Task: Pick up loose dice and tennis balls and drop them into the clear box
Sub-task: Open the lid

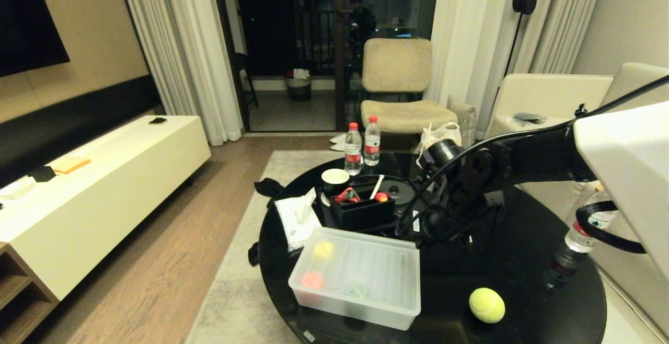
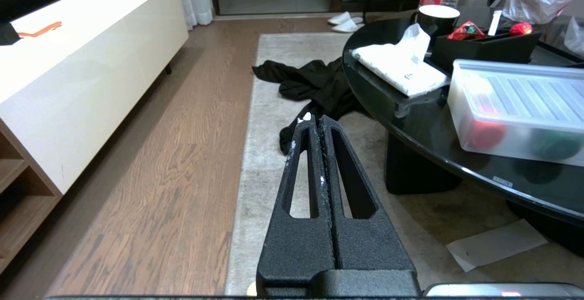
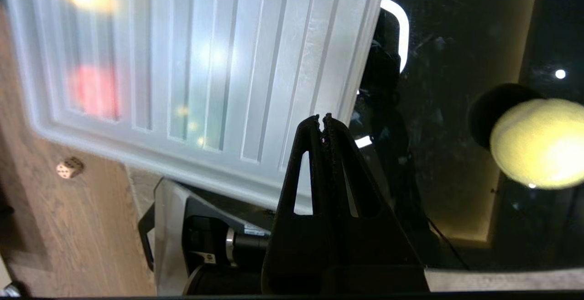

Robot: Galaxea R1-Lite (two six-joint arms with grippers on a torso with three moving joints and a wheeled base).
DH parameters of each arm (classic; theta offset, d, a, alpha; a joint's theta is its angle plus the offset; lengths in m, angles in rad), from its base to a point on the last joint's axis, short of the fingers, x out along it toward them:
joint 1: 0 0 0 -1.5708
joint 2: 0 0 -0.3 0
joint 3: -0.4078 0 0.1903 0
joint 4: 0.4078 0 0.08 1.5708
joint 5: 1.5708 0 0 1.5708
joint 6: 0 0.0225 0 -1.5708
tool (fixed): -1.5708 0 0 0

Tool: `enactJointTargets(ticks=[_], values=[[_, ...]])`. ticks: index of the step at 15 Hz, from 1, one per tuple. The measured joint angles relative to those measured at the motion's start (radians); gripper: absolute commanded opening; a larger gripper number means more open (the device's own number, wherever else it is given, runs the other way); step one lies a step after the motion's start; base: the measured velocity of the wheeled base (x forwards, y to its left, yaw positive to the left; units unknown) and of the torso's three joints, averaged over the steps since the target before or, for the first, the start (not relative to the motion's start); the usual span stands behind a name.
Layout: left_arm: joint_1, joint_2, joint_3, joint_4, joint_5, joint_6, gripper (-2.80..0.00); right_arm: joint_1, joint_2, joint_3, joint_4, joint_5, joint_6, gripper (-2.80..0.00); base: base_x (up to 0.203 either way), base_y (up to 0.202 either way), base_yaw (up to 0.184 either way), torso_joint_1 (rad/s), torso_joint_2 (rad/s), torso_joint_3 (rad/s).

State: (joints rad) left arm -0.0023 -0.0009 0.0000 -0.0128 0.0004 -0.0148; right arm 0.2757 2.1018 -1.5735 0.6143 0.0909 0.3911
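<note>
step: approach, nothing picked | right gripper clenched, empty, above lidded clear box | tennis ball beside box, dice on floor | next: open lid, jaws

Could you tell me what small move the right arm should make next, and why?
Probably open the right end effector and get the lid off the clear box. The lid is on, so the tennis ball on the table cannot be dropped in, and the fingers are shut and empty.
</note>
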Motion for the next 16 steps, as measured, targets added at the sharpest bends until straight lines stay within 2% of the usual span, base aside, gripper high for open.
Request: enactJointTargets(ticks=[5, 11, 14, 16], values=[[0.000, 0.000, 0.000, 0.000, 0.000, -0.001, -2.80, 0.006, 0.070, -0.009, -0.003, -0.004, 0.004, 0.00, 0.000, 0.000, 0.000, 0.000, 0.00, 0.000], [0.000, 0.000, 0.000, 0.001, 0.000, 0.000, -2.80, 0.014, 0.100, -0.007, -0.019, -0.012, 0.095, 0.00, 0.000, 0.000, 0.000, 0.000, 0.00, 0.000], [0.000, 0.000, 0.000, 0.000, 0.000, -0.001, -2.80, 0.019, 0.128, -0.005, -0.021, -0.085, 0.113, 0.00, 0.000, 0.000, 0.000, 0.000, 0.00, 0.000], [0.000, 0.000, 0.000, 0.000, 0.000, 0.000, -2.80, 0.019, 0.139, -0.005, -0.021, -0.095, 0.114, 0.00, 0.000, 0.000, 0.000, 0.000, 0.00, 0.000]])
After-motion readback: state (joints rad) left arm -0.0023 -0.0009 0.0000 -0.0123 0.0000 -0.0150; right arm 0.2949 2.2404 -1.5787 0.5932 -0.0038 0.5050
